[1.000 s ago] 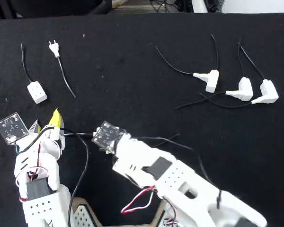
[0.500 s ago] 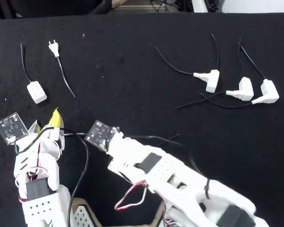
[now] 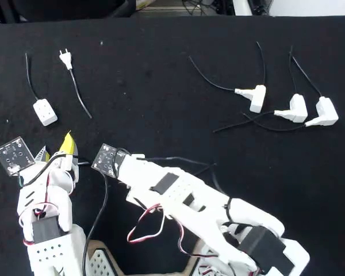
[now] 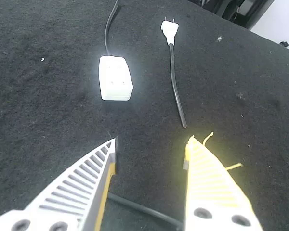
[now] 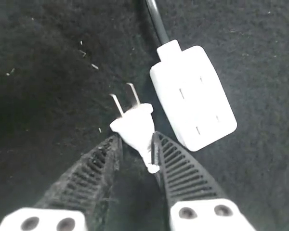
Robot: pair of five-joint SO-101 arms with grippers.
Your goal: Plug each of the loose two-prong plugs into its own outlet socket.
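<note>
Right claw (image 5: 136,136) part open around a flat-prong plug (image 5: 131,124), prongs pointed away, white socket block (image 5: 192,98) lay just beside it, left claw (image 4: 151,140) gaped empty, small socket (image 4: 115,78) lay ahead near the left edge of the surface (image 3: 161,57).

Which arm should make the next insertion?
Right. The right gripper is part open around a plug, prongs beside a socket. The left gripper is open, short of the loose plug.

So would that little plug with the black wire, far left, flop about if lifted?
Probably. The loose plug looks small and light, and its thin wire lies in a gentle curve, so it would likely dangle. Lying flat, it should slide rather than roll.
</note>
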